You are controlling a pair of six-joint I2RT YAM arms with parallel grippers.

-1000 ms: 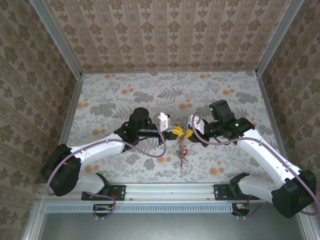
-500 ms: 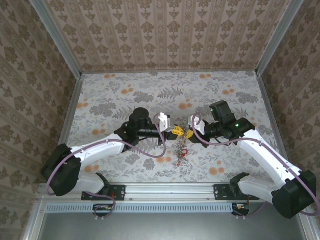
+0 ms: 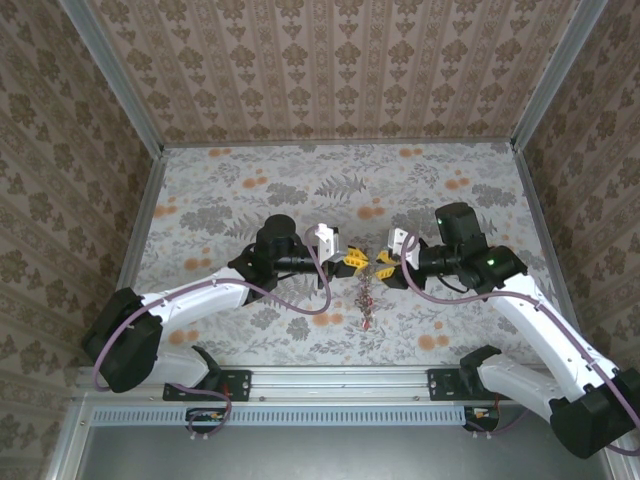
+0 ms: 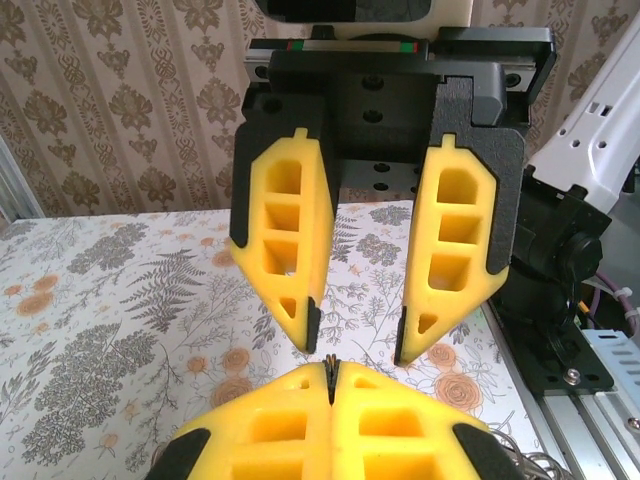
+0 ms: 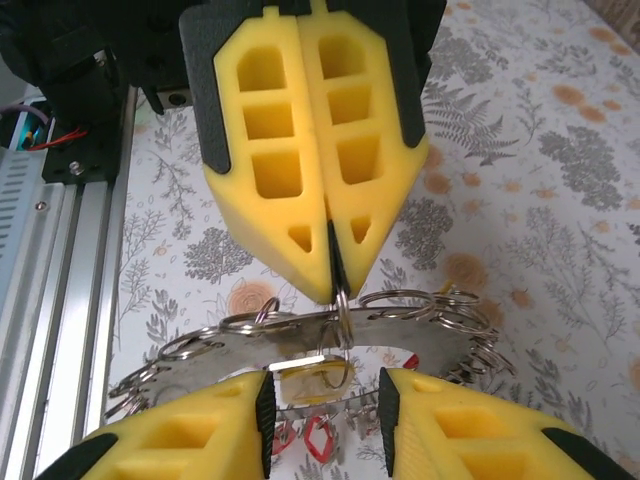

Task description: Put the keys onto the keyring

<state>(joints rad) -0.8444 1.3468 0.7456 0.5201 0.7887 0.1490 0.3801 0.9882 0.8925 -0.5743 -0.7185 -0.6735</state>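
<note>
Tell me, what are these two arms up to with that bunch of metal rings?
Two robot arms are working on a bunch of keys over a flower-patterned table. The left gripper has its jaws shut on the keyring and holds it up, with small rings and red-headed keys dangling from it. The right gripper faces it tip to tip, jaws open and gripping nothing.

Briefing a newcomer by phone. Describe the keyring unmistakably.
Find the middle of the floral table, where left claw and right claw meet. Pinched in the left claw's shut tips hangs the keyring: a silver band crowded with wire loops, shiny against yellow foam.
</note>
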